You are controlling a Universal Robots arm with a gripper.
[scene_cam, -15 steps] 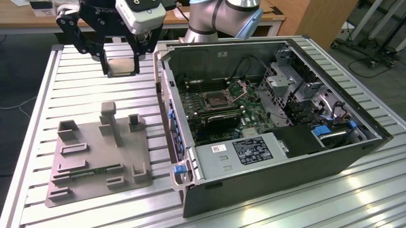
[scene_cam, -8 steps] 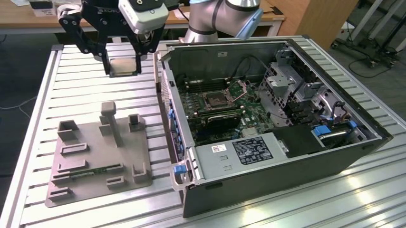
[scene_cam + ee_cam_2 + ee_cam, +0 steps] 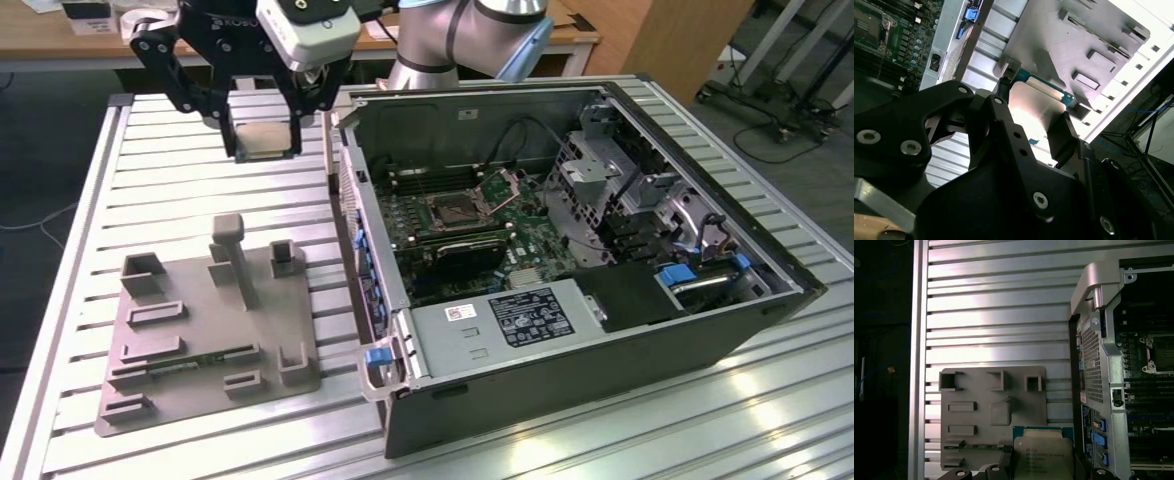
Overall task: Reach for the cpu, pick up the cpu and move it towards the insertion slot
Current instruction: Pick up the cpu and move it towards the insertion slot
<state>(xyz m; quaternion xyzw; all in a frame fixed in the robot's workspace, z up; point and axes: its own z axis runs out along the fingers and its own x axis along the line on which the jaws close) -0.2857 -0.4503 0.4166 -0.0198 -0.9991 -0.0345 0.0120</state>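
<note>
The cpu, a flat square chip with a silver top plate, hangs in the air over the slatted table, to the exterior view's left of the open computer case. My gripper is shut on it, one black finger on each side. The first wrist view shows the cpu with its thin green rim, above the grey fixture. Its bright plate sits between the fingers in the second wrist view. The insertion slot lies on the green board inside the case, its hinged plate raised. The slot is also in the first wrist view.
A grey fixture tray with upright holders lies on the table below the gripper, a green memory stick in it. The case wall stands between gripper and board. Drive cages and a power supply crowd the case.
</note>
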